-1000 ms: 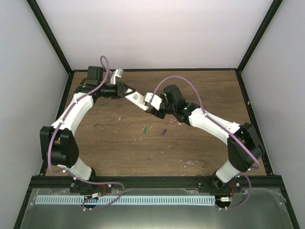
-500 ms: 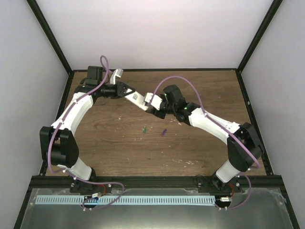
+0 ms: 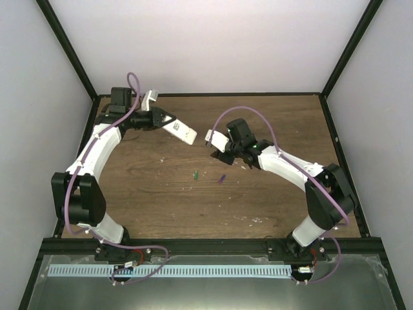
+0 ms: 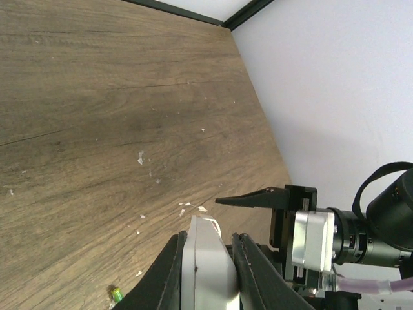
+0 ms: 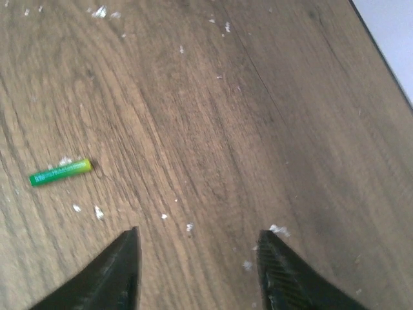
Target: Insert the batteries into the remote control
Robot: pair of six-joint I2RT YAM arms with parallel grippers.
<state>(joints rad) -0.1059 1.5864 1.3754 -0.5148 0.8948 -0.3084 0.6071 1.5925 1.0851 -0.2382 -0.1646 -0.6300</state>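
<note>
The remote control (image 3: 183, 132), a slim white bar, is held above the table with my left gripper (image 3: 166, 120) shut on one end. In the left wrist view its white end (image 4: 208, 258) sticks out between the two black fingers (image 4: 173, 261). My right gripper (image 3: 217, 153) hangs a short way to the right of the remote's free end, apart from it. It stands open (image 5: 199, 232) over bare wood with nothing between its fingers. The green battery (image 3: 195, 174) and the purple battery (image 3: 221, 179) lie on the table in the middle. The green battery (image 5: 60, 172) lies left of the right fingers.
The wooden table (image 3: 161, 200) is boxed in by a black frame and white walls at the back and sides. Small white specks (image 5: 279, 229) dot the wood. The right gripper's black finger (image 4: 258, 197) shows beside the remote in the left wrist view.
The two grippers have drawn apart. My left arm has pulled the remote back and to the left. The right gripper no longer touches the remote's end and has shifted slightly right.
</note>
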